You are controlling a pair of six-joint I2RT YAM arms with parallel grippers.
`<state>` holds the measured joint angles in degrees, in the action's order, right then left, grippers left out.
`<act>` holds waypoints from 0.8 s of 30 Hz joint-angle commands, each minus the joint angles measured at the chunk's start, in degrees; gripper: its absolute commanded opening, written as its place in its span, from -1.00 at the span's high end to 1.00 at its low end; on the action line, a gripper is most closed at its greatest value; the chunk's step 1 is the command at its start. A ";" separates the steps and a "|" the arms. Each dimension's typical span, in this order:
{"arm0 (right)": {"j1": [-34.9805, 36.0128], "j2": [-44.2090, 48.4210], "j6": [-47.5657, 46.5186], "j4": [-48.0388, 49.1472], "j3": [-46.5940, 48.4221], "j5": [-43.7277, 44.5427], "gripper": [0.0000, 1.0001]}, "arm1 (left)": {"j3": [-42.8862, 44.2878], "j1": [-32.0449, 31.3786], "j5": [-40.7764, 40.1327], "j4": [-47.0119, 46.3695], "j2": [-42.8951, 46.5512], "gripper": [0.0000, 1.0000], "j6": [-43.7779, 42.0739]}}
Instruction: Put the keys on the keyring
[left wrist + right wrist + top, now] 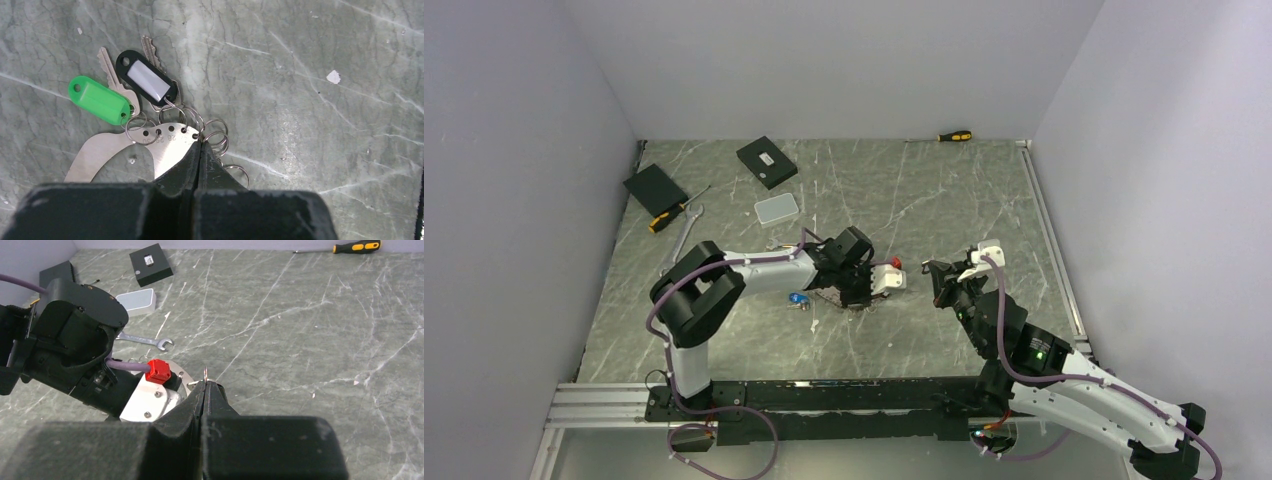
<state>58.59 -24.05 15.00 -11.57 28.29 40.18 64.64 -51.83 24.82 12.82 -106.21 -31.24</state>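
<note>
The keys (113,75), one with a green tag (99,100) and one with a black tag (147,78), lie fanned on the table (310,125) near its centre. Little rings hang them from holes in the keyring (167,142), a flat curved silver plate. The left gripper (200,150) is clenched, its tips against the plate's right end. Further right, the right gripper (204,390) pinches a small ring (205,371). A wrench (145,340) lies far left.
</note>
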 commanded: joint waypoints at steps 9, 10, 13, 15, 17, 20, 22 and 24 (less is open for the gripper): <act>-0.05 -0.72 -0.06 1.43 0.95 -0.50 1.00 | 1.21 -0.33 6.28 4.53 8.83 1.00 1.79; -0.03 -0.80 -0.06 1.33 1.08 -0.58 1.00 | 0.76 -0.36 6.75 4.05 9.49 1.00 2.13; -0.05 -1.23 0.10 1.02 1.77 -0.72 1.00 | -0.61 -0.29 8.19 2.17 12.04 1.00 3.14; -0.01 -1.50 0.28 0.86 2.19 -0.85 1.00 | -2.04 -0.23 9.25 0.46 14.10 1.00 3.80; -0.05 -1.67 0.44 0.86 2.59 -1.21 1.00 | -3.73 -0.05 10.51 -2.45 16.34 1.00 4.77; -0.05 -2.21 0.64 0.99 3.30 -1.94 1.00 | -6.14 0.36 12.62 -6.70 19.59 1.00 6.86; -0.05 -2.40 0.64 1.40 3.72 -2.65 1.00 | -7.66 0.84 14.21 -9.92 21.43 1.00 8.72; -0.05 -2.40 0.49 1.99 3.99 -3.55 1.00 | -9.23 1.49 15.79 -13.81 23.20 1.00 11.82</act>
<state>58.59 -26.44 15.25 -11.55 29.10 38.46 57.34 -51.33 34.68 9.26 -87.44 -25.04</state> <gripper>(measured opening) 0.010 0.008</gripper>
